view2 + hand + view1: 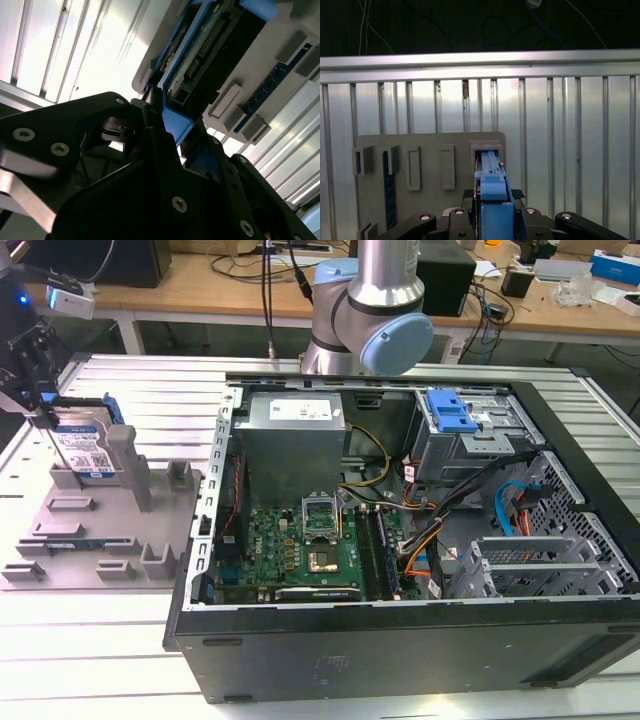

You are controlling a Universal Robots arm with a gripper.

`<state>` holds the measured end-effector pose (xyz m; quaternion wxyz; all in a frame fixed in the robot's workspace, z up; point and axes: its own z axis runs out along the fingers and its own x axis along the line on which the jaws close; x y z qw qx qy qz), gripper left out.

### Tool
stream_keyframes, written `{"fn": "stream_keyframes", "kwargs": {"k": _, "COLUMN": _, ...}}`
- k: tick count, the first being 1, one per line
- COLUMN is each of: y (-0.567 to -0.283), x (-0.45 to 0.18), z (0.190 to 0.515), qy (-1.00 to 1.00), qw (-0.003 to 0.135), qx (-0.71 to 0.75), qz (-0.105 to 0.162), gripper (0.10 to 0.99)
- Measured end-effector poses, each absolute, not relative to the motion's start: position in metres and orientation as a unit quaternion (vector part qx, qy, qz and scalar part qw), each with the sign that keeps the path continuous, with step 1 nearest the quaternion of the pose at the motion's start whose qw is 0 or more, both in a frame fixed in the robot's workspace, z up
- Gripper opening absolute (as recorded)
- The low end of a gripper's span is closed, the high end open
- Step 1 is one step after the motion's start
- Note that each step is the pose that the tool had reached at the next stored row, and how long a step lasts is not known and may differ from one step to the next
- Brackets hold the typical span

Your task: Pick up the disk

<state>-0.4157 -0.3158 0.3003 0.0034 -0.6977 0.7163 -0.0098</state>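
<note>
- Silver disk point(85, 445) w/ blue frame edges and a white-and-blue label: stands upright on edge at the far corner of the grey fixture point(100, 530), on the exterior view's left.
- Fixture lies on the slatted metal table point(80, 660), near the table's edge on the exterior view's left, just beside the open PC case point(400, 540).
- Gripper point(47, 418) is at the disk's outer edge. In the second wrist view the black fingers point(150, 115) sit narrow, one each side of the blue frame and touching it, which reads as a grip on the disk.
- Progress, my est.: approach done, grasp made. Lift not yet done, as the disk's lower edge looks seated in the fixture.
- Left of the task: the lift itself.
- Qty: 1 disk, 1 gripper, 1 arm point(370, 300), 1 fixture, 1 PC case, 1 blue bracket point(448, 410) inside the case (not the task item).
</note>
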Motion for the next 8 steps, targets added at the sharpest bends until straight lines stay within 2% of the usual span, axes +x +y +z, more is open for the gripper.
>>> {"fn": "stream_keyframes", "kwargs": {"k": 8, "y": -0.3157, "x": -0.4157, "z": 0.3002, "qy": 0.716, "qw": 0.004, "qx": -0.698, "qz": -0.009, "gripper": 0.365}}
